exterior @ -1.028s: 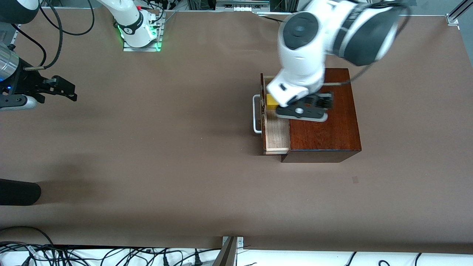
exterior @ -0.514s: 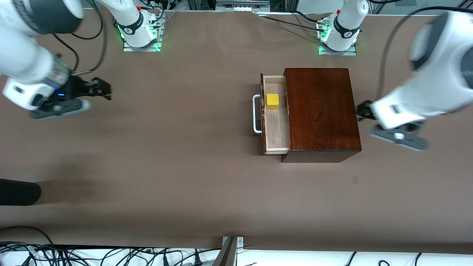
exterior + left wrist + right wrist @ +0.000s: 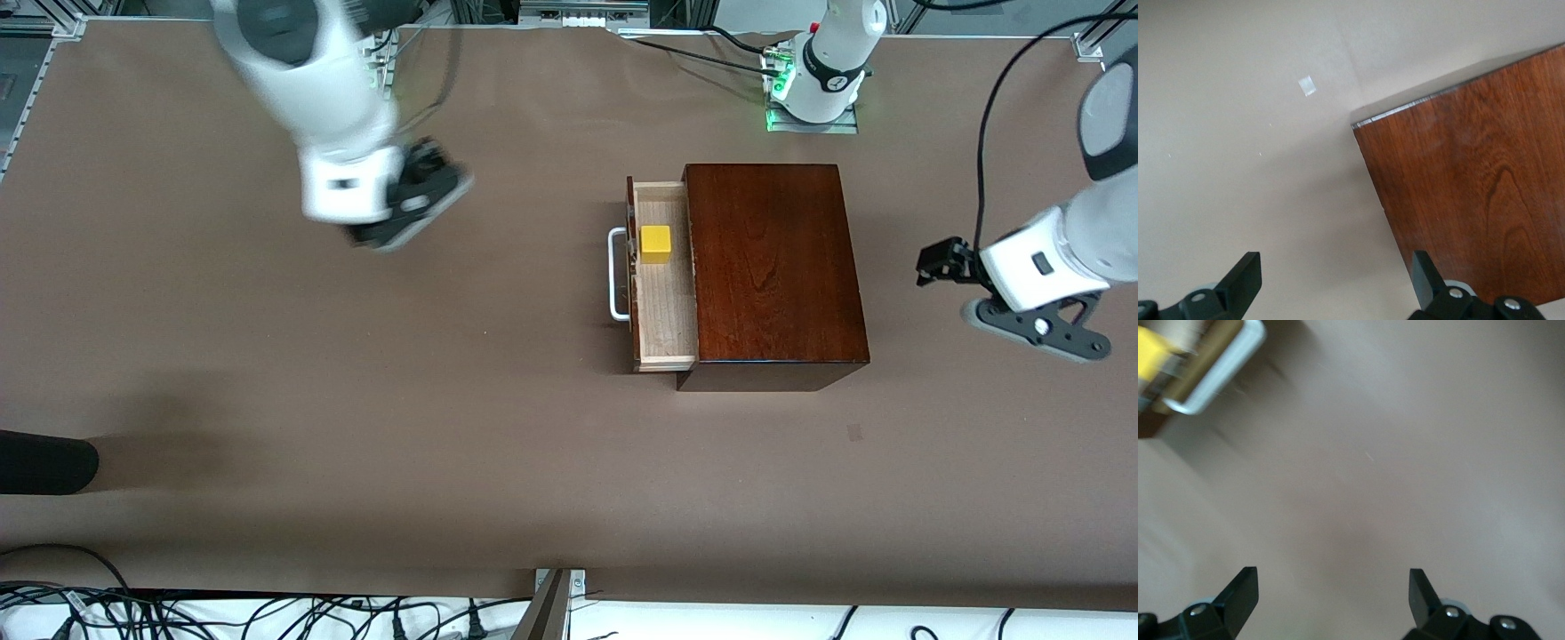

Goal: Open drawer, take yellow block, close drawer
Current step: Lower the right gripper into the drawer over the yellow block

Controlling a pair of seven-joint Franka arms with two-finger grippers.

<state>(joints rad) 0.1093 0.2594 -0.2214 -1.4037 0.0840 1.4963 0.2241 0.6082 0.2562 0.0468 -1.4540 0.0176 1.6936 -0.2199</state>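
The drawer stands pulled out of the dark wooden box, its white handle pointing toward the right arm's end of the table. The yellow block rests in the drawer's tray, touched by nothing. My right gripper hangs open and empty over bare table between its base and the drawer. In the right wrist view the gripper is empty, with the handle and block at a corner. My left gripper is open beside the box, toward the left arm's end, and in its wrist view holds nothing next to the box.
A small pale patch lies on the brown table nearer the front camera than the box. A dark rounded object pokes in at the right arm's end. Cables run along the table's near edge.
The left arm has swung away from over the drawer to beside the box. The right arm has swept from the table's end toward the drawer. Drawer and block have not moved.
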